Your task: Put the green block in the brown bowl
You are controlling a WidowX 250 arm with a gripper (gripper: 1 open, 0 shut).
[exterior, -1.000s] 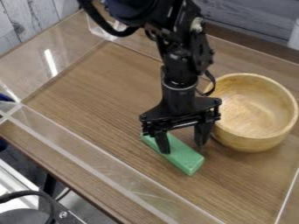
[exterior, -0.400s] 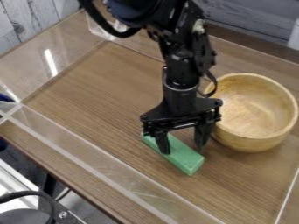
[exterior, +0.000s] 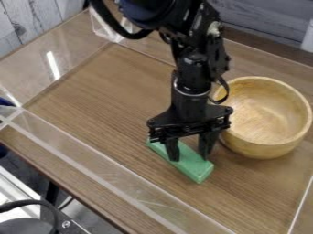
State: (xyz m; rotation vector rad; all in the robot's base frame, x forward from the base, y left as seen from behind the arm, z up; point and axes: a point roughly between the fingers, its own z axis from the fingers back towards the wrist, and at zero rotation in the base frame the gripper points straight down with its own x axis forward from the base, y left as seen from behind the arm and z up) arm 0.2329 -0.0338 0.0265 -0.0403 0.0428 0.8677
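Directly beneath end effector [exterior: 188, 150], green block [exterior: 188, 165]

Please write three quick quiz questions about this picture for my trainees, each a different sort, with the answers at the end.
1. True or false: the green block lies inside the bowl.
2. Fill in the blank: the gripper is over the ____ block.
3. Which is wider, the block or the bowl? A) block B) bowl

Key: 1 false; 2 green; 3 B
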